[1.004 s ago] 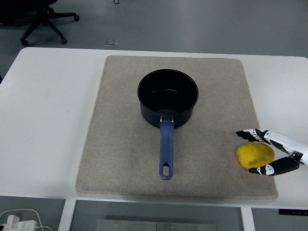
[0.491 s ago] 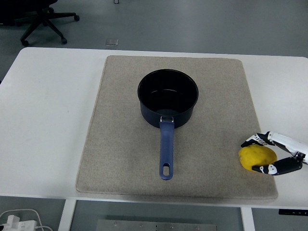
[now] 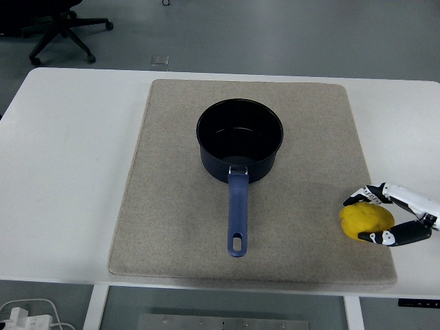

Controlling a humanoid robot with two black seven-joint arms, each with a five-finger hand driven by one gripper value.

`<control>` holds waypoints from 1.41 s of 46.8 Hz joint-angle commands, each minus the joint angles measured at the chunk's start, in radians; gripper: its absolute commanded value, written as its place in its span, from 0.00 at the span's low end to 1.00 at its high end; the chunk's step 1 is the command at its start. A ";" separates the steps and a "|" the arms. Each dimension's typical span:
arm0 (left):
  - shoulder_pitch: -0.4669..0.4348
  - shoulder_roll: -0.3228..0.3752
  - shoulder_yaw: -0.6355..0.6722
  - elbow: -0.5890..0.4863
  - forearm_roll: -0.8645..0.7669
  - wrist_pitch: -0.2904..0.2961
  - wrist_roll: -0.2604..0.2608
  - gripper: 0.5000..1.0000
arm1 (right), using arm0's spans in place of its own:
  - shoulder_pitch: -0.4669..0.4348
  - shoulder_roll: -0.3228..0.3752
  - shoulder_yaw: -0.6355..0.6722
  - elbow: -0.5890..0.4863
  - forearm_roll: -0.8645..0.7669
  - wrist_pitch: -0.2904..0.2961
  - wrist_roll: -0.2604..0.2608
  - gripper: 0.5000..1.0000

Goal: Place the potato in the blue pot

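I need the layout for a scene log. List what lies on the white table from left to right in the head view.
Bare white table top → beige fabric mat → dark blue pot with its long blue handle → round yellow potato → right robot hand, fingers closed around the potato at the mat's right edge.

Right hand closed in around the potato.
The fingers (image 3: 362,194) of the right hand (image 3: 395,214), spread wider a second ago, are now curled against the potato (image 3: 364,221), which has been shifted slightly toward the palm.
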 commanded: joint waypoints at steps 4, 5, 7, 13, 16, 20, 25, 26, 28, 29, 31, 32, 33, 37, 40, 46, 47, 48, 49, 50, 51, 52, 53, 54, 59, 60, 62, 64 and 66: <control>0.000 0.000 0.000 0.000 0.000 0.000 -0.001 0.99 | 0.012 0.001 0.003 0.003 0.011 0.000 0.001 0.00; 0.000 0.000 0.000 0.000 0.000 0.001 -0.001 0.99 | 0.019 0.002 0.003 0.003 0.013 0.000 0.001 0.00; 0.000 0.000 0.000 0.000 0.000 0.000 0.001 0.99 | 0.038 0.001 0.002 0.001 0.015 0.000 0.001 0.00; 0.000 0.000 0.000 0.000 0.000 0.000 -0.001 0.99 | 0.087 -0.005 -0.001 0.001 0.030 0.009 0.001 0.00; 0.000 0.000 0.000 0.000 0.000 0.000 -0.001 0.99 | 0.118 -0.009 -0.006 0.001 0.039 0.011 0.000 0.00; 0.000 0.000 0.000 0.000 0.000 0.000 -0.001 0.99 | 0.158 -0.010 -0.012 0.000 0.053 0.021 -0.002 0.00; 0.000 0.000 0.000 0.000 0.000 0.000 -0.001 0.99 | 0.204 -0.009 -0.021 -0.003 0.076 0.040 -0.010 0.00; 0.000 0.000 0.000 0.000 0.000 0.000 -0.001 0.99 | 0.213 -0.009 -0.026 -0.006 0.079 0.040 -0.010 0.00; 0.000 0.000 0.000 0.000 0.000 0.000 0.001 0.99 | 0.233 -0.007 -0.032 -0.014 0.085 0.040 -0.011 0.00; 0.000 0.000 0.000 0.000 0.000 0.000 -0.001 0.99 | 0.240 -0.005 -0.037 -0.017 0.087 0.041 -0.011 0.00; 0.000 0.000 0.000 0.000 0.000 0.000 -0.001 0.99 | 0.259 -0.004 -0.044 -0.020 0.091 0.041 -0.011 0.00; 0.000 0.000 0.000 0.000 0.000 0.000 -0.001 0.99 | 0.265 -0.002 -0.049 -0.022 0.091 0.041 -0.011 0.00; 0.000 0.000 0.000 0.000 0.000 0.000 -0.001 0.99 | 0.273 -0.002 -0.052 -0.023 0.093 0.043 -0.011 0.00; 0.000 0.000 0.000 0.000 0.000 0.000 -0.001 0.99 | 0.299 -0.001 -0.060 -0.022 0.102 0.057 -0.011 0.00; 0.000 0.000 0.000 0.000 0.000 0.000 -0.001 0.99 | 0.320 0.001 -0.072 -0.022 0.114 0.063 -0.011 0.00; 0.000 0.000 0.000 0.000 0.000 0.000 -0.001 0.99 | 0.374 0.007 -0.110 -0.025 0.123 0.064 -0.013 0.00; 0.000 0.000 0.000 0.000 0.000 0.000 -0.001 0.99 | 0.385 0.008 -0.118 -0.026 0.123 0.064 -0.013 0.00; 0.000 0.000 0.000 0.000 0.000 0.000 -0.001 0.99 | 0.397 0.014 -0.127 -0.028 0.125 0.064 -0.013 0.00; 0.000 0.000 0.000 0.000 0.000 0.000 -0.001 0.99 | 0.411 0.021 -0.136 -0.029 0.125 0.064 -0.013 0.00; 0.000 0.000 0.000 0.000 0.000 0.000 0.001 0.99 | 0.424 0.030 -0.145 -0.031 0.126 0.064 -0.013 0.00; 0.000 0.000 0.000 0.000 0.000 0.000 -0.001 0.99 | 0.438 0.037 -0.156 -0.032 0.130 0.064 -0.013 0.00; 0.000 0.000 0.000 0.000 0.000 0.000 0.001 0.99 | 0.450 0.042 -0.168 -0.034 0.134 0.064 -0.013 0.00; 0.000 0.000 0.000 0.000 0.000 0.000 -0.001 0.99 | 0.463 0.048 -0.179 -0.038 0.140 0.066 -0.013 0.00; 0.000 0.000 0.000 0.000 0.000 0.000 -0.001 0.99 | 0.477 0.053 -0.190 -0.041 0.148 0.068 -0.013 0.00; 0.000 0.000 0.000 0.000 0.000 0.000 -0.001 0.99 | 0.541 0.116 -0.245 -0.069 0.179 0.071 -0.013 0.00; 0.000 0.000 0.000 0.000 0.000 0.000 -0.001 0.99 | 0.555 0.131 -0.256 -0.077 0.182 0.071 -0.013 0.00; 0.000 0.000 0.000 0.000 0.000 0.000 -0.001 0.99 | 0.581 0.157 -0.279 -0.089 0.192 0.072 -0.013 0.00; 0.000 0.000 0.000 0.000 0.000 0.000 -0.001 0.99 | 0.604 0.182 -0.302 -0.101 0.205 0.071 -0.013 0.00; 0.000 0.000 0.000 0.000 0.000 0.000 -0.001 0.99 | 0.628 0.209 -0.322 -0.112 0.218 0.072 -0.013 0.00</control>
